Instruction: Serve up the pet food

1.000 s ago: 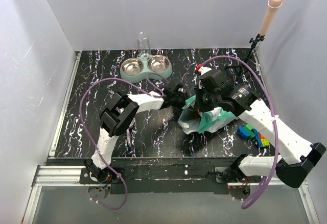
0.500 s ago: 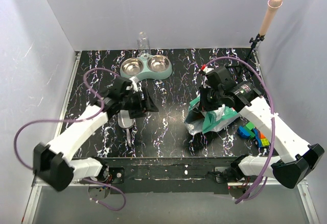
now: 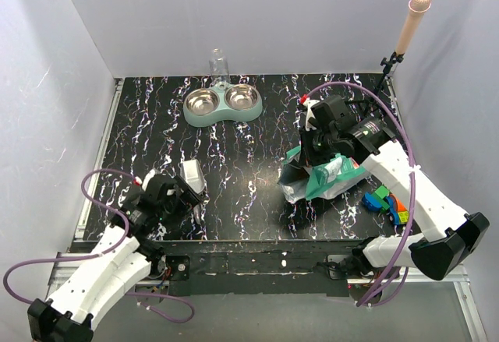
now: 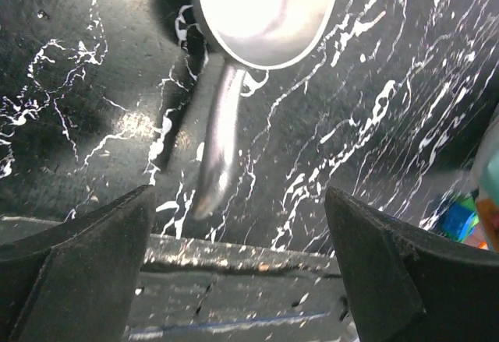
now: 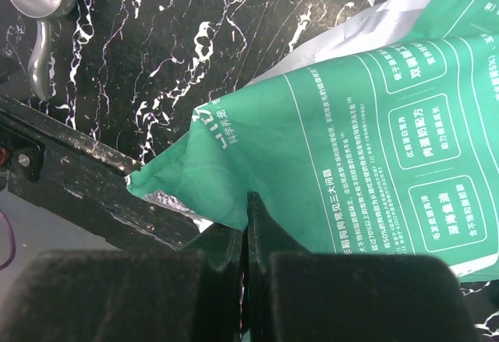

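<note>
The pet food itself is hidden. Its teal-and-white bag lies crumpled right of the table's middle. My right gripper is shut on the bag's upper edge. The right wrist view shows its jaws pinching the green bag. The grey scoop lies on the table at the near left. Close to it, my left gripper is open. In the left wrist view the scoop lies beyond the spread fingers, and nothing is between them. The mint-green double bowl stands at the back.
A clear glass stands behind the bowl. Coloured toy blocks lie at the near right beside the bag. A thin stand with a pink tip rises at the back right corner. The table's metal front edge is right under my left gripper.
My left arm has pulled back from the bag to the near left and its jaws have opened wide. The scoop now lies free on the table. The right gripper keeps its grip on the bag.
</note>
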{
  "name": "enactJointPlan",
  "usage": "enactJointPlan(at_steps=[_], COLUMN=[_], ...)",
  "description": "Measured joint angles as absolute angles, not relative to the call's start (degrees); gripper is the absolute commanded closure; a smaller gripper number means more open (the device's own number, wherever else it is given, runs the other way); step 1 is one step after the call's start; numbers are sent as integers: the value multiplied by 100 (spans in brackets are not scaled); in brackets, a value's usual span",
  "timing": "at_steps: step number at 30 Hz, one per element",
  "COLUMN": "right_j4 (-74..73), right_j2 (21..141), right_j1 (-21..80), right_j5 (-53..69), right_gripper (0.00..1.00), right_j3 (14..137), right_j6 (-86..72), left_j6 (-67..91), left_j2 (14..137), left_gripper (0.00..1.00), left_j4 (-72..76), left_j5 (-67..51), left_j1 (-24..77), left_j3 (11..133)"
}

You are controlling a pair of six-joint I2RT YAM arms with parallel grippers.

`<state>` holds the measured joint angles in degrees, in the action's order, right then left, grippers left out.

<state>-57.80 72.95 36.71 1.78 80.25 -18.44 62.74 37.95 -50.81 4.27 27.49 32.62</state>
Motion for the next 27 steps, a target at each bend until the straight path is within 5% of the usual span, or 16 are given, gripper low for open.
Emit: enactJointPlan(at_steps=[10, 23, 27], right_j4=[-5996, -5996, -5994], right_j2=[7356, 7356, 7356], right_j1=[3636, 3636, 3636], right_j5=[237, 301, 303], right_gripper=[99, 99, 99], right_j3=[8270, 8272, 8272], right_j6=[-1437, -1417, -1420], left_j6=[7762, 8442, 8517], left_j2=[2895, 3028, 2998], left_gripper=[28, 54, 71], left_j4=[-2976, -1238, -1216], left_j5=[486, 364, 364], left_j1=[2749, 2749, 2749], left_j3=[1133, 338, 318])
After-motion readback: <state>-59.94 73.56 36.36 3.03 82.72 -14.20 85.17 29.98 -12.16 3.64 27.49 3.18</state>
